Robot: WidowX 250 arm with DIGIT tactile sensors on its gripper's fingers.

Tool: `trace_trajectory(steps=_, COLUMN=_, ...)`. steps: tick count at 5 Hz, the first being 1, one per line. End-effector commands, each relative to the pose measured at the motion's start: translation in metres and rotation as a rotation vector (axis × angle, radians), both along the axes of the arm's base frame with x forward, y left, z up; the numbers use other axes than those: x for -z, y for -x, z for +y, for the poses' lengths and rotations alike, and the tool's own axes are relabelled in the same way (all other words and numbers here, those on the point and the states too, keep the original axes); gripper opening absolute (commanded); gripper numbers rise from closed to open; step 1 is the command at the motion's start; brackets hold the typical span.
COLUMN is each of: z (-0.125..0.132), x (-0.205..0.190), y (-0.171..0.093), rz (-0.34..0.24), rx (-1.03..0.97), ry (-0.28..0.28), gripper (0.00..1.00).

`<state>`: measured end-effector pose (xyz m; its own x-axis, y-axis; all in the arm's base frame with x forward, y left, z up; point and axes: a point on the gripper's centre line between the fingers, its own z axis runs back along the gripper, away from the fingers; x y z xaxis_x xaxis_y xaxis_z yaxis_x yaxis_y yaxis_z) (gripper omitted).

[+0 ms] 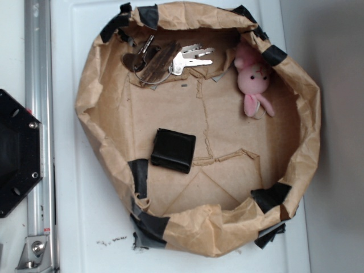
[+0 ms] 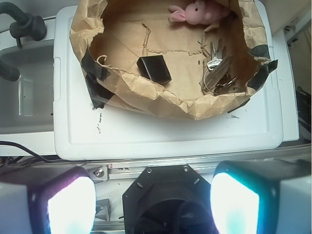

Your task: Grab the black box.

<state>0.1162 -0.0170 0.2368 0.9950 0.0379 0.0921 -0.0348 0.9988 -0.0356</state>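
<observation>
The black box (image 1: 173,149) lies flat on the floor of a brown paper nest (image 1: 102,102), left of its middle. From the wrist camera the black box (image 2: 153,68) sits just behind the nest's near crumpled wall (image 2: 161,100). My gripper (image 2: 153,204) hangs open well back from the nest, above the robot's black hexagonal base plate (image 2: 165,187). Its two glowing fingertips (image 2: 70,204) stand wide apart with nothing between them. The exterior view leaves the gripper out of the picture.
A pink plush bunny (image 1: 254,79) leans at the nest's far right wall. A bunch of keys (image 1: 170,60) lies at the back. The nest rests on a white board (image 2: 170,131). An aluminium rail (image 1: 38,131) and the hexagonal plate (image 1: 17,153) flank the left.
</observation>
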Motion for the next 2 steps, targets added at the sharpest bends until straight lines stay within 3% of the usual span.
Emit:
trace_trajectory(steps=1, z=0.0, x=0.0, y=0.0, rz=0.0, rx=0.0, ry=0.0, gripper=1.0)
trace_trajectory(steps=2, z=0.018, x=0.016, y=-0.05, rz=-0.013, rx=0.0, ry=0.031, gripper=1.0)
